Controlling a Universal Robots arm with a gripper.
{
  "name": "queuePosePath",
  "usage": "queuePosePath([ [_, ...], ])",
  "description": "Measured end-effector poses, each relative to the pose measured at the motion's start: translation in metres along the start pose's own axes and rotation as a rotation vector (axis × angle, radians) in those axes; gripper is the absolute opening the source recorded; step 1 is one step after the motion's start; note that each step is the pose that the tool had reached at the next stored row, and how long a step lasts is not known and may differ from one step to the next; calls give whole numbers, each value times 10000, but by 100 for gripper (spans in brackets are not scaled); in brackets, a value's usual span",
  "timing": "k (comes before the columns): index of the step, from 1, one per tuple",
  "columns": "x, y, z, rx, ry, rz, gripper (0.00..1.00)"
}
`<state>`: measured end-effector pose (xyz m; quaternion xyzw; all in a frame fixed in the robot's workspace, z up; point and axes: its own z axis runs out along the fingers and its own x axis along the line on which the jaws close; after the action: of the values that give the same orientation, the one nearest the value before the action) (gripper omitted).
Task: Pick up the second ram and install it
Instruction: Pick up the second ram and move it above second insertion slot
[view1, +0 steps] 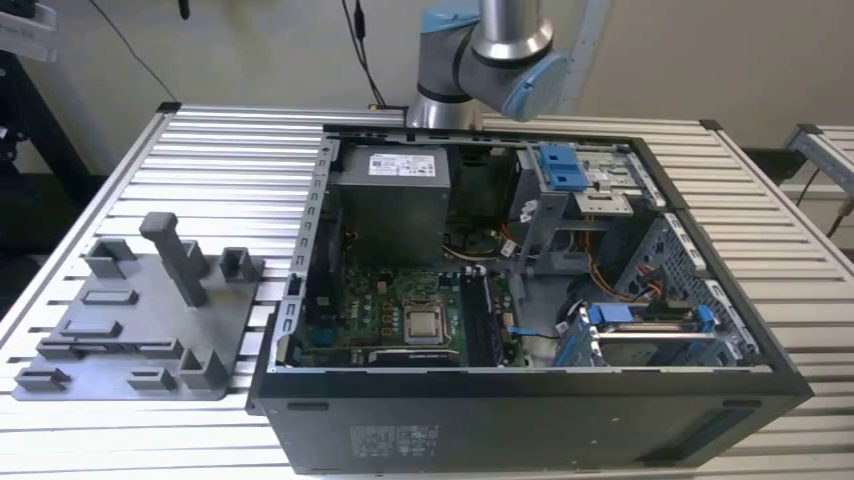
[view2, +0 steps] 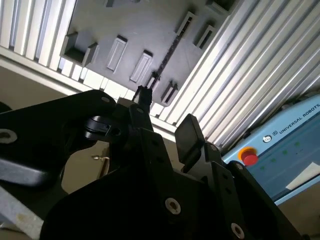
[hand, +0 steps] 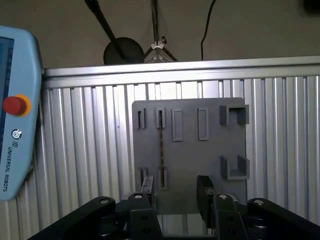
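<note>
- The second ram (hand: 161, 145) is seen edge-on, as a thin dark line. Its chips and board face are hidden in both wrist views.
- It stands on its edge in the grey fixture tray (hand: 190, 150), held between two slotted holders, one at each end.
- In the second wrist view the same stick (view2: 170, 50) is seen as a dark sliver across the tray (view2: 125, 25). Its near end is partly covered by one finger.
- The gripper (hand: 176, 190) is cut off by the edge of the first wrist view. Only the two black fingers (hand: 205, 192) and the linkage behind them are shown.
- The fingers are held partly open and nothing is gripped between them. The ram's line falls within the gap, closer to one finger than to the other.
- The gripper (view2: 165, 112) hangs well above the tray.
- In the exterior view only the base and lower joints of the arm (view1: 494, 50) are seen, at twelve o'clock of the open computer case (view1: 534, 395).
- The tray (view1: 147, 335) lies at about nine o'clock of the case, just beside its wall, on the slatted table (view1: 240, 140). Bare slats are left at its eleven o'clock.
- The green motherboard (view1: 387, 300) is walled in by the case on all sides.
- A teach pendant (hand: 20, 75) is seen beyond the table's edge, well apart from the tray.
</note>
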<state>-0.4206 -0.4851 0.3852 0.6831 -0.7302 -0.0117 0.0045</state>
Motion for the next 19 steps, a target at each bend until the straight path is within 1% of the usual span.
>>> queuePosePath([
  [7, 0, 0, 1, 0, -3, -11, 48],
  [9, 0, 0, 5, -2, 0, -124, 48],
  [12, 0, 0, 9, -5, 7, -416, 48],
  [19, 0, 0, 12, -4, 7, -424, 48],
])
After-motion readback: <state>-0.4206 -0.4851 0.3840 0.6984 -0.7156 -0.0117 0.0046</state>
